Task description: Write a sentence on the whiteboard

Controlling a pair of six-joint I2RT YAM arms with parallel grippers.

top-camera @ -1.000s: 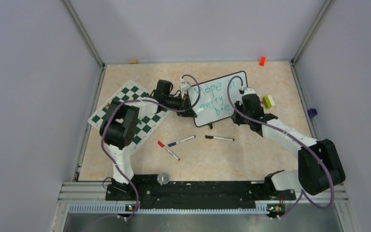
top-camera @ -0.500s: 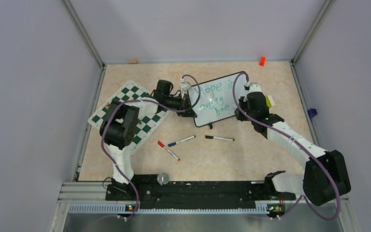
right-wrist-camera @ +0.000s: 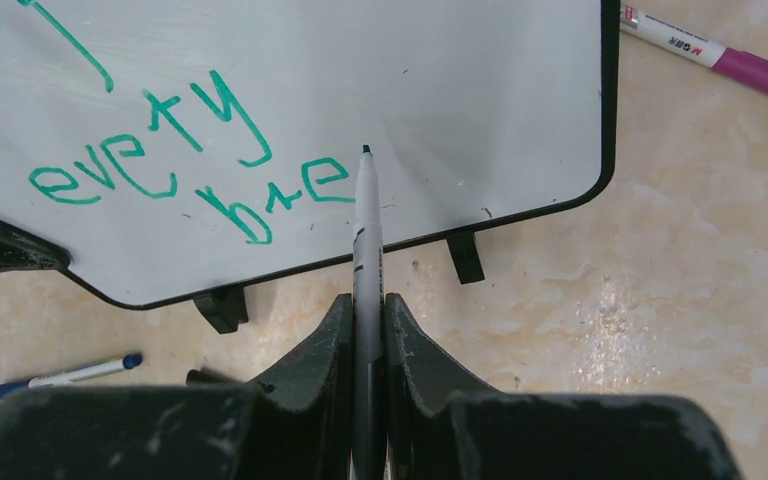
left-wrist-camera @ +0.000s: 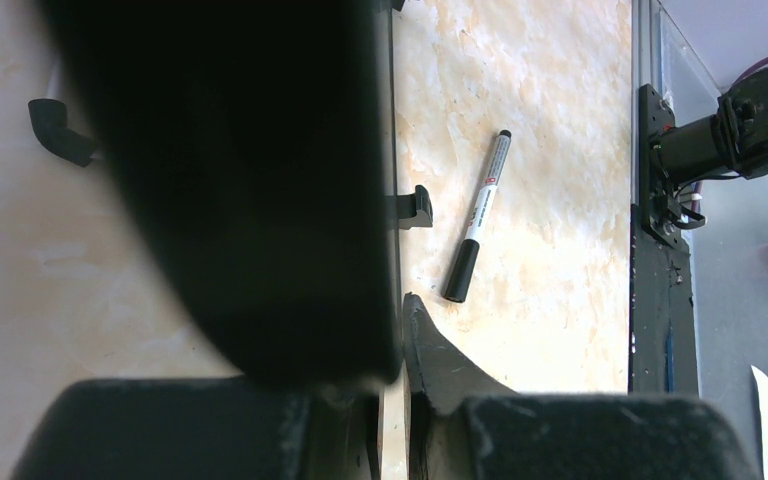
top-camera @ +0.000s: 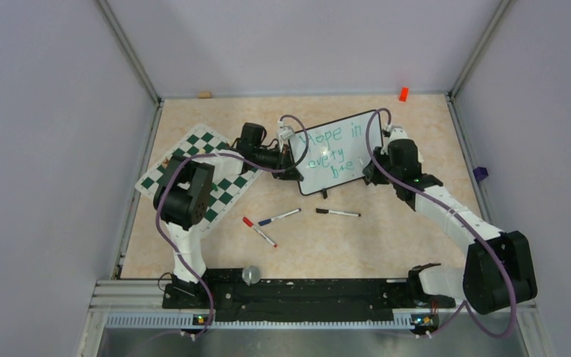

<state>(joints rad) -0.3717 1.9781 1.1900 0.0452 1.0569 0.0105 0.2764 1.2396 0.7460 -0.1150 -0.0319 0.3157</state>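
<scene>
Nearest the arm bases, three spare pens lay on the table (top-camera: 386,238): a red pen (top-camera: 259,232), a blue pen (top-camera: 280,216) and a black pen (top-camera: 337,213). Just beyond them, the right gripper (right-wrist-camera: 365,300) was clenched on a green marker (right-wrist-camera: 364,215). The marker's tip was poised over the whiteboard (right-wrist-camera: 440,70), immediately right of the letters "bre". Whether the tip touched the surface could not be told.

Over the past second this arm had lifted a little and shifted slightly rightward. The sentence (right-wrist-camera: 190,160) read "Hope in every bre", so "breath" looked unfinished, and the shift probably set up the next letter.

The board sat mid-table at an angle, its left edge pinched by the left gripper (top-camera: 292,163). Farthest off, an orange block (top-camera: 403,94) sat at the table's far edge.
</scene>
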